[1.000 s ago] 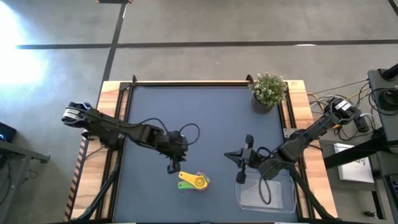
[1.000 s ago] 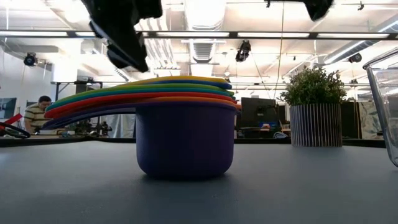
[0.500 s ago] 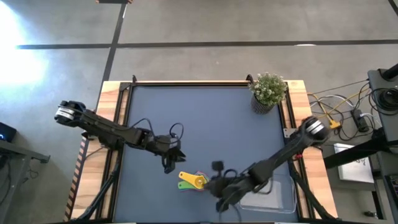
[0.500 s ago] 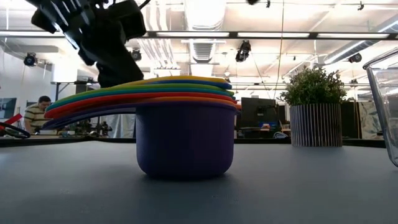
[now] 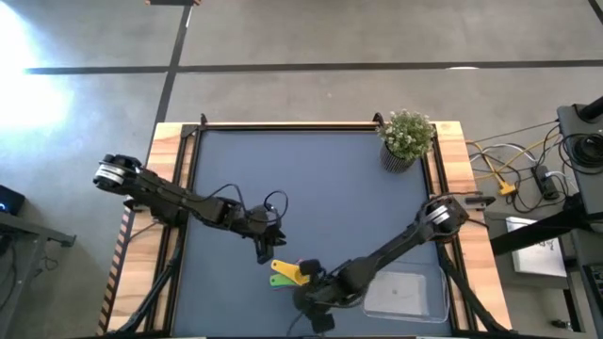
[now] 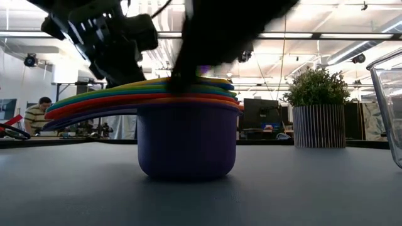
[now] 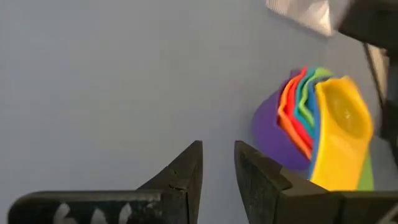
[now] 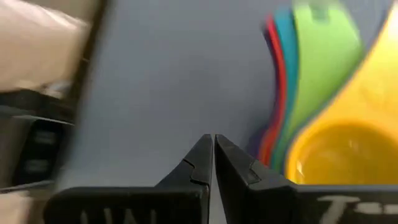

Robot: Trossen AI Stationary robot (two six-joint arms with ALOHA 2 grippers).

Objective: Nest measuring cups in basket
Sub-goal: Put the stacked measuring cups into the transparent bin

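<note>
The measuring cups [image 5: 290,273] sit nested in one stack, the purple cup [image 6: 186,141] at the bottom standing on the table. Their handles [image 6: 94,103] fan out to one side, and the yellow cup [image 7: 341,118] is on top. My left gripper [image 5: 267,249] hangs just far-left of the stack, over the handles, slightly open with nothing between its fingers [image 7: 217,149]. My right gripper [image 5: 314,301] is shut [image 8: 213,140] and stands close to the stack on its near side, tips over bare table. The clear basket [image 5: 405,294] lies at the near right.
A small potted plant [image 5: 407,137] stands at the table's far right corner. One wall of the basket [image 6: 389,107] shows at the low view's right edge. My right arm [image 5: 396,247] reaches slantwise above the basket's far-left corner. A person [image 6: 39,116] sits in the room behind.
My right gripper has swept from over the basket toward the table's left along the near edge, sinking and tipping downward, and now stands beside the stack. My left gripper has sunk toward the cups' handles. The stack has stayed where it was.
</note>
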